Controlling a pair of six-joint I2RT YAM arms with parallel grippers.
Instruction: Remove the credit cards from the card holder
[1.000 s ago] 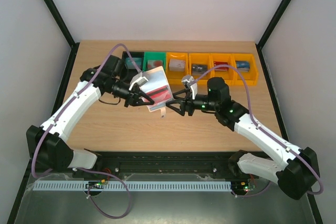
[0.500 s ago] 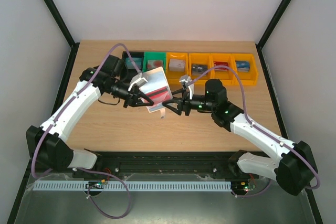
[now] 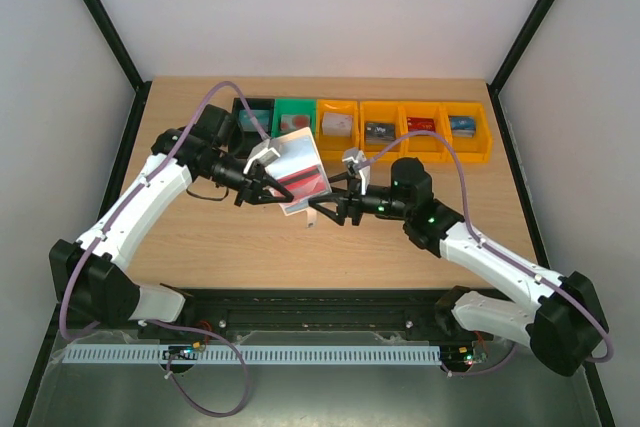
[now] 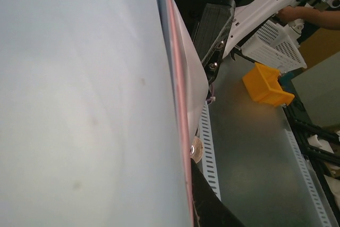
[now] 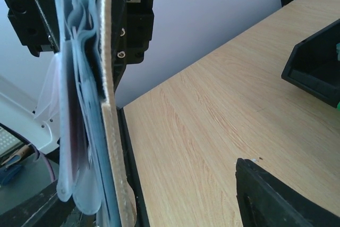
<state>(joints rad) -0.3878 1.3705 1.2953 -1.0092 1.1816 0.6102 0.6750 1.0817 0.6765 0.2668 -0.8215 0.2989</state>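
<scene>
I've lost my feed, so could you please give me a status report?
Left gripper shut on holder, lifted off table. Right gripper open, beside its lower edge. Red card in sleeve. Nothing blocking.

The left arm (image 3: 140, 202) and right arm (image 3: 500, 259) share one build: white moulded link shells between rounded black joint housings, set on chunky black bases (image 3: 95, 282). A purple cable (image 3: 215, 95) loops along each arm. Small green lights (image 3: 432, 213) glow on the right arm's forearm. The left gripper (image 3: 268, 187) and right gripper (image 3: 335, 205) are black. The left gripper's block carries two silver screws (image 5: 121, 54).
</scene>
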